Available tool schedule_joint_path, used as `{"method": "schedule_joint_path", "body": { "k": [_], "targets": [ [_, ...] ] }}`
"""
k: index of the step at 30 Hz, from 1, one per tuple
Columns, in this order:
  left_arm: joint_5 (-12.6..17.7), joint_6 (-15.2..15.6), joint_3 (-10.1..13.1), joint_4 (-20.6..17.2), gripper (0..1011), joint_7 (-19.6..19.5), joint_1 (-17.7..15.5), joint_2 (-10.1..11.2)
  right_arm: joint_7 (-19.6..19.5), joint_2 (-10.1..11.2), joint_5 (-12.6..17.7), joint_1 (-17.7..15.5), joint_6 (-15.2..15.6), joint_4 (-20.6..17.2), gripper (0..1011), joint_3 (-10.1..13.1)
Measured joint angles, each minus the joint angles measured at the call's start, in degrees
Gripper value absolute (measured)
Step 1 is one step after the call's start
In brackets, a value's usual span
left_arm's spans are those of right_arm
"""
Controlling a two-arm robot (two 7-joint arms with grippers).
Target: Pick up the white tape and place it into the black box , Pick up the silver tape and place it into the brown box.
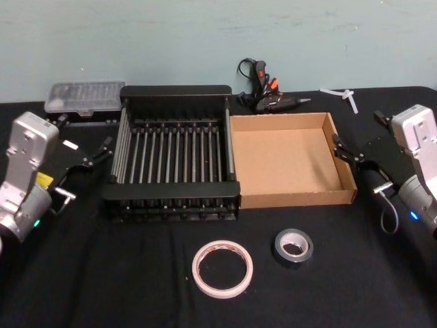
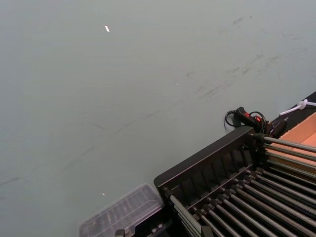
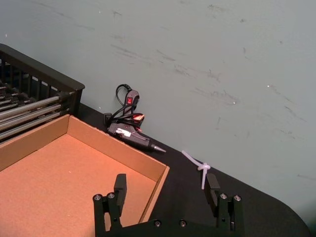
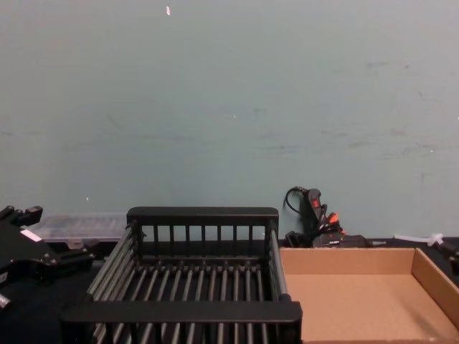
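Both tapes untouched on bench; right pincer (image 3: pixel 168 197) wide, left pincer (image 1: pixel 102 152) wide too; white tape (image 1: pixel 222 268) lies flat, may slip on pickup.

Workshop bench: glue gun (image 1: pixel 268 96), clear parts case (image 1: pixel 83 98)

The black box (image 1: pixel 174 154) sits left of the brown box (image 1: pixel 290 160), touching; both tapes lie in front, white tape (image 1: pixel 222 268) left of silver tape (image 1: pixel 293 247).
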Motion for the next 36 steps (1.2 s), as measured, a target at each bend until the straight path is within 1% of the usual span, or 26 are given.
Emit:
{"method": "schedule_joint_path", "body": {
  "k": [36],
  "targets": [
    [0.0, 0.0, 0.0, 0.0, 1001, 0.0, 0.0, 0.0, 0.0, 0.0, 0.0, 0.0, 0.0, 0.0, 1002, 0.0]
  ]
}}
